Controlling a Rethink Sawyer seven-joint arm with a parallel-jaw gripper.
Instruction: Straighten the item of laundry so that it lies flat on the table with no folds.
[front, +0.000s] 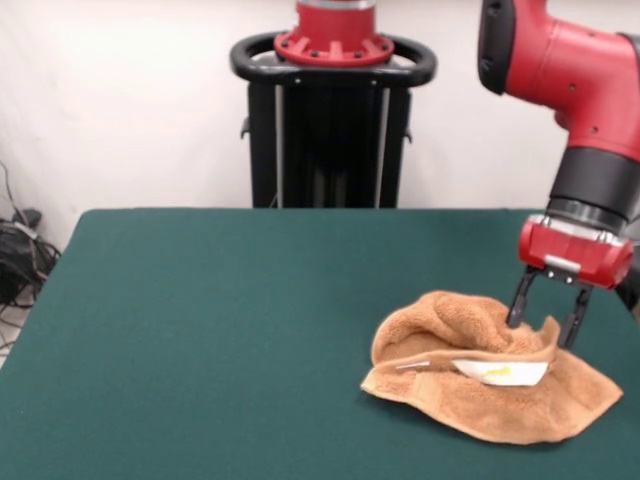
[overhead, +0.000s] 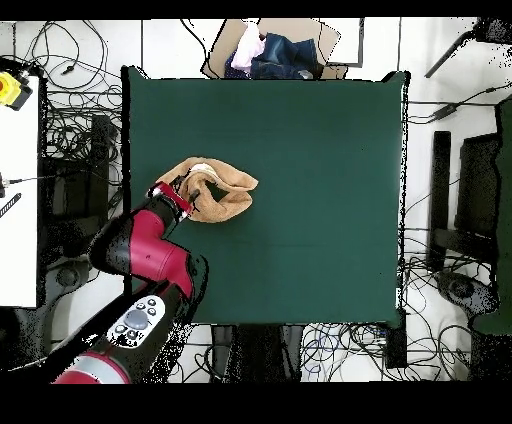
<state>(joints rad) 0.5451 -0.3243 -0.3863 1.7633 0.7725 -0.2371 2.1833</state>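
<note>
Your crumpled orange-tan terry towel sits bunched on the dark green felt counter, and your black fingers straddle its raised fold, apart, placed to pinch and pull it flat.

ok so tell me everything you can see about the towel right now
The orange-tan terry cloth towel is crumpled, not flat: its upper part is bunched and folded over a flatter lower layer that spreads on the dark green felt-topped table. A white patch with a yellowish mark shows at the fold. It looks soft and thick. In the front view it sits near the right edge. The red and black gripper stands over the bunched part, its dark fingers astride a raised ridge of cloth and touching it.
</note>
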